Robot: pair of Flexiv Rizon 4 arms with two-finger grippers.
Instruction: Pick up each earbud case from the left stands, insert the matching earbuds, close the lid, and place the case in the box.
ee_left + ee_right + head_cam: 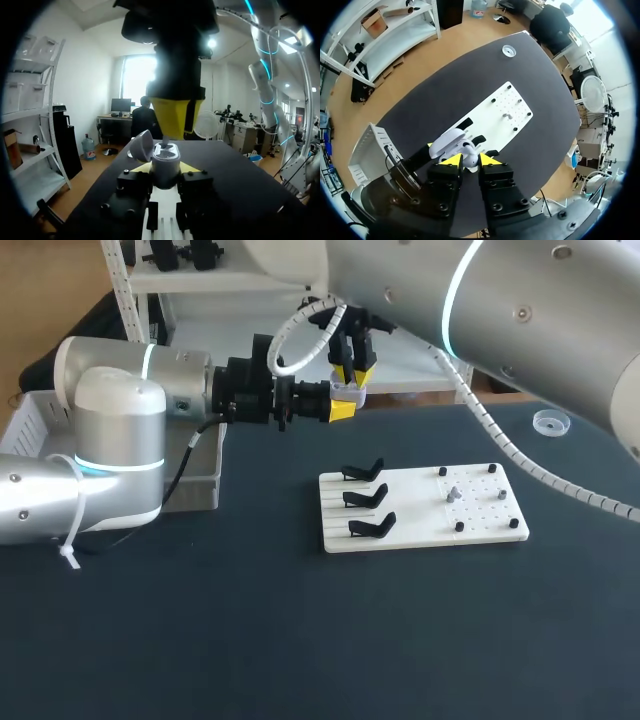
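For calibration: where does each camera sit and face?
Head view: above and behind, looking down on the table; left arm and right arm show.
Left wrist view: on that wrist, looking along the left tool, holding the earbud case, toward the right tool.
Right wrist view: on that wrist, looking down past the right tool onto the white board.
All share the earbud case.

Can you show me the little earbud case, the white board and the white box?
Small white earbud case with open lid (166,167): left wrist view, on its rounded body.
Flat white board with holes (415,510): head view, on its bare middle.
White plastic box (205,482): head view, on its side wall.
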